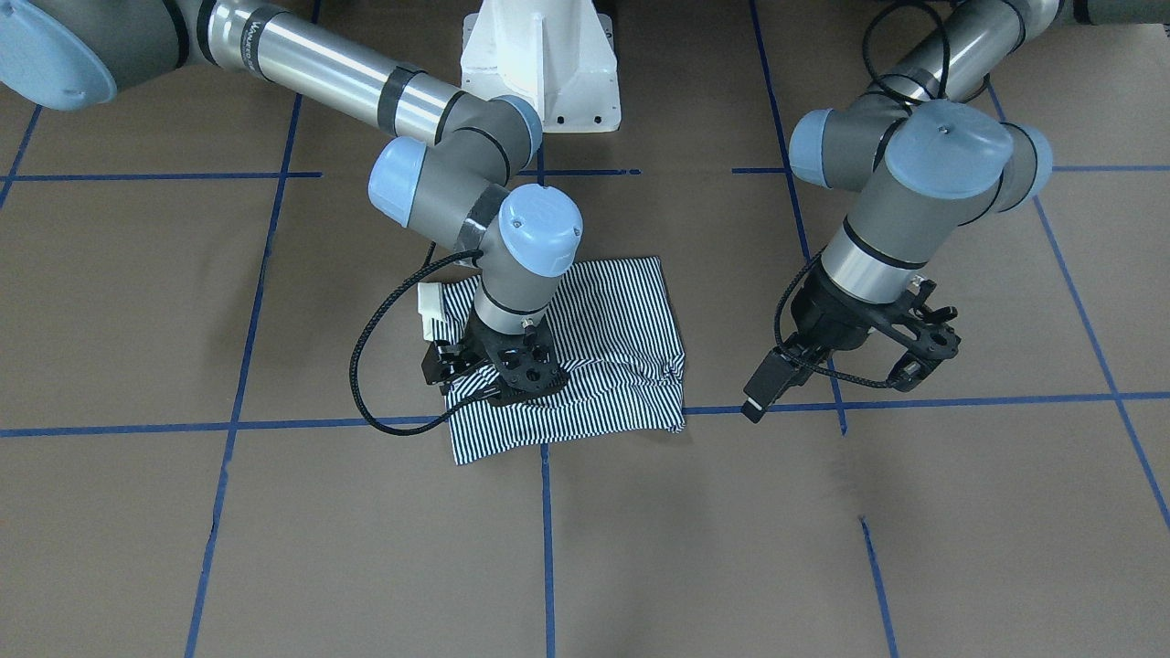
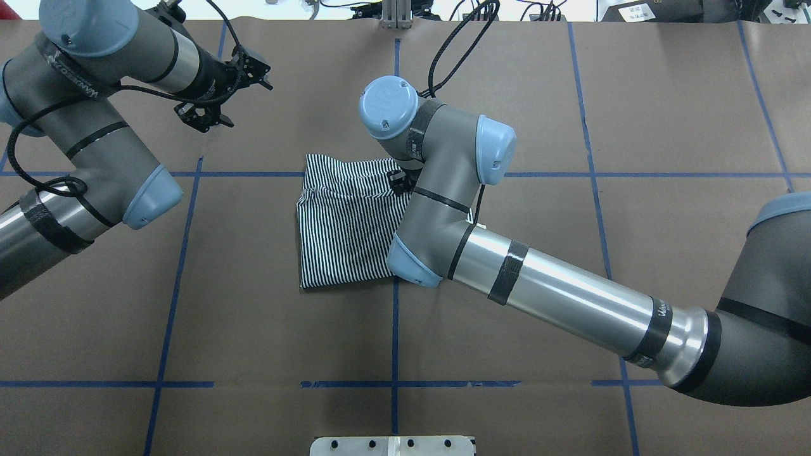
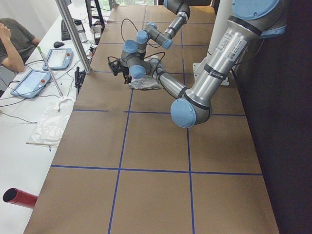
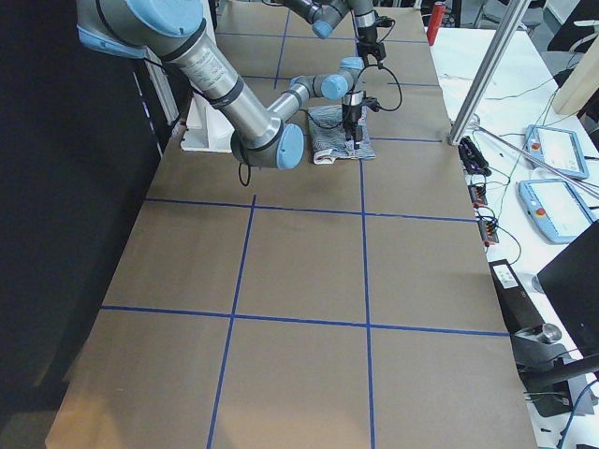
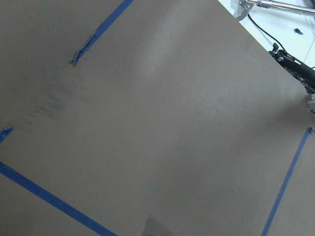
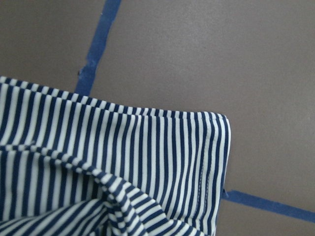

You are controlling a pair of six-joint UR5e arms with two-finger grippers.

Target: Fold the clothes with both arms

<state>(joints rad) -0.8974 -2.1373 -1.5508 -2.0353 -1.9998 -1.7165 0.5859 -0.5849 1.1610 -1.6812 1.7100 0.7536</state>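
- Front view: your shirt (image 1: 612, 347) lies folded flat at the middle of the table (image 1: 823, 548), its cream collar (image 1: 430, 311) towards the robot's right, so its long axis seems to run side to side; the right gripper (image 1: 498, 370) is down on it, finger spread unclear
- Overhead: the left gripper (image 2: 231, 95) hangs well apart, fingers spread, empty
- Right wrist view: judge it soft, light and limp; pinch the hemmed corner (image 6: 211, 147)

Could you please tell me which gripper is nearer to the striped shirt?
Right. The right gripper is directly over the striped shirt, low on it; the left gripper hangs off to one side, apart from it, above the table.
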